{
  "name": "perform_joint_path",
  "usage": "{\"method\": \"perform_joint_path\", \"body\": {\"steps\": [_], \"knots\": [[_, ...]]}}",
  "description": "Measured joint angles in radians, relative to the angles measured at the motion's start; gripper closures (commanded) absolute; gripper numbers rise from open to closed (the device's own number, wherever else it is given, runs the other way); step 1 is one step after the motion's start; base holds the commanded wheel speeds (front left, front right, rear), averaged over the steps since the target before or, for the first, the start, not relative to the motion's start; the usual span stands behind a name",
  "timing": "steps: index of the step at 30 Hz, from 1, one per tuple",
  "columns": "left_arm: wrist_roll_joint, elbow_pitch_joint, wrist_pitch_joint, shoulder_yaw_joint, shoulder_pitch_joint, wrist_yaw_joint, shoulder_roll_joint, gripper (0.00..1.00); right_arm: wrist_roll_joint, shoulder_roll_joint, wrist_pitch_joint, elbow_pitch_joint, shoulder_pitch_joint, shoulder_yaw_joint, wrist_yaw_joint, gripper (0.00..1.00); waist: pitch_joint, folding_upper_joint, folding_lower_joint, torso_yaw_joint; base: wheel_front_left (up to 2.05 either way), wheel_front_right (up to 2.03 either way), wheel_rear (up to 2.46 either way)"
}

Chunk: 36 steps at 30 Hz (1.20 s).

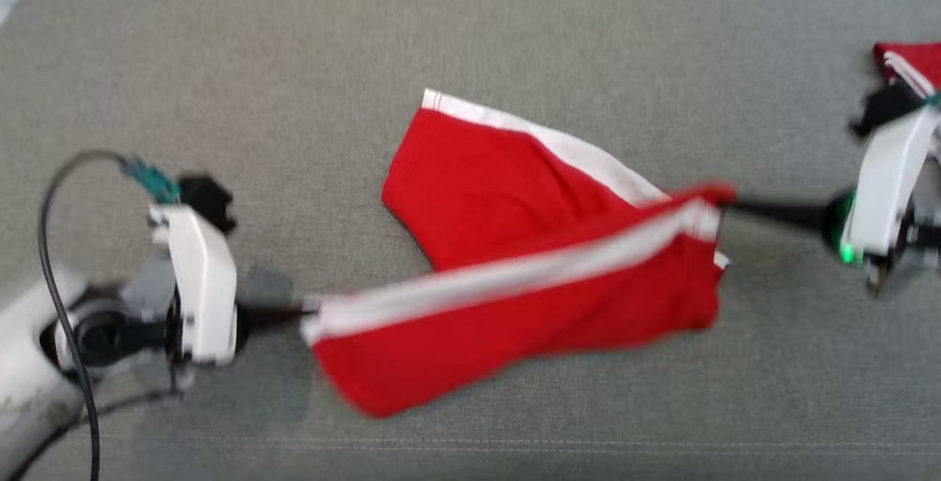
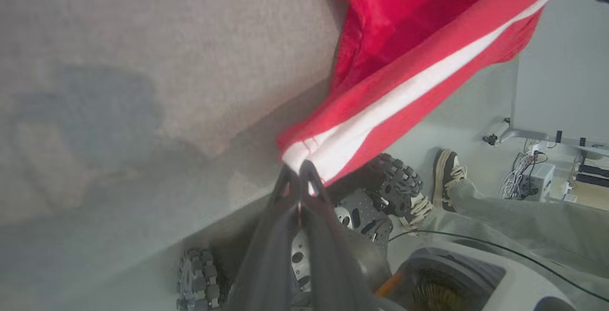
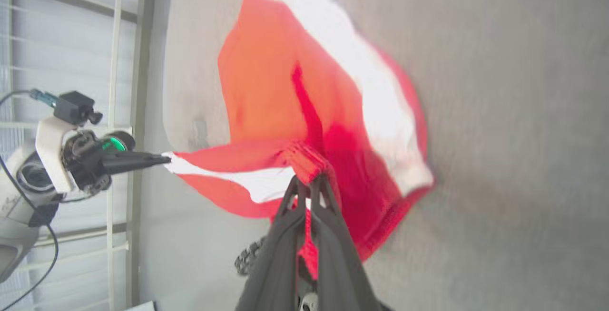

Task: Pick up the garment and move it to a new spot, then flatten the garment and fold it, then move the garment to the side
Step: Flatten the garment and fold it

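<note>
White wrist housings, dark fingers, black cable.

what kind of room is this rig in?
Probably a lab or workshop: a grey fabric surface as the workbench, loose cables by the wall, and a person's shoe on the bare floor.

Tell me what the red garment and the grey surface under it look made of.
The garment: soft, thin cloth, probably knit, matte red with white bands; it sags and creases freely. The surface: grey woven-looking upholstery, matte, finely speckled; fibre cannot be told.
</note>
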Motion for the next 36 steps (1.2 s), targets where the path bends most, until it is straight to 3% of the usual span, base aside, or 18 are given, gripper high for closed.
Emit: {"method": "perform_joint_path", "body": {"steps": [1, 2, 3, 5, 6, 7, 13, 21, 28, 36], "knots": [[0.023, 0.023, -0.034, 0.029, -0.050, -0.016, -0.029, 1.00, -0.019, 0.034, -0.063, 0.052, -0.070, -0.025, 0.000, 1.00, 0.032, -0.0001, 0.0000, 0.001, 0.00, 0.00, 0.00], [0.072, 0.048, -0.128, 0.080, -0.116, -0.060, -0.063, 1.00, -0.050, 0.071, -0.142, 0.109, -0.156, -0.063, 0.000, 1.00, 0.066, 0.0000, 0.0000, 0.001, 0.00, 0.00, 0.00], [0.170, 0.085, -0.309, 0.151, -0.204, -0.094, -0.105, 1.00, -0.101, 0.114, -0.255, 0.182, -0.257, -0.113, 0.000, 1.00, 0.101, -0.0001, 0.0000, 0.002, 0.00, 0.00, 0.00], [0.392, 0.144, -0.654, 0.283, -0.427, -0.123, -0.171, 1.00, -0.178, 0.173, -0.415, 0.294, -0.471, -0.202, 0.000, 1.00, 0.170, -0.0001, 0.0000, 0.001, 0.00, 0.00, 0.00], [0.462, 0.167, -0.776, 0.328, -0.528, -0.124, -0.191, 1.00, -0.204, 0.195, -0.477, 0.332, -0.555, -0.239, 0.000, 1.00, 0.201, 0.0000, 0.0000, 0.001, 0.00, 0.00, 0.00], [0.494, 0.180, -0.807, 0.336, -0.603, -0.130, -0.194, 1.00, -0.203, 0.212, -0.496, 0.353, -0.611, -0.262, 0.001, 1.00, 0.229, 0.0000, 0.0000, 0.000, 0.00, 0.00, 0.00], [0.481, 0.251, -0.872, 0.196, -0.599, -0.131, -0.185, 1.00, -0.179, 0.274, -0.387, 0.411, -0.590, -0.200, 0.000, 1.00, 0.318, 0.0000, 0.0001, -0.027, 0.00, 0.00, 0.00], [0.340, 0.235, -0.946, 0.077, -0.567, -0.132, -0.170, 1.00, -0.074, 0.229, -0.309, 0.408, -0.511, -0.220, 0.000, 1.00, 0.404, 0.0000, 0.0001, -0.047, 0.00, 0.00, 0.00], [0.269, 0.129, -1.002, -0.089, -0.390, -0.132, -0.111, 1.00, -0.010, 0.110, -0.225, 0.264, -0.300, -0.194, 0.000, 1.00, 0.386, 0.0000, 0.0001, -0.044, 0.00, 0.00, 0.00], [0.239, 0.103, -1.043, -0.116, -0.218, -0.132, -0.093, 1.00, 0.027, 0.012, -0.214, 0.090, -0.095, -0.154, 0.000, 1.00, 0.282, 0.0000, 0.0001, -0.024, 0.00, 0.00, 0.00]]}}
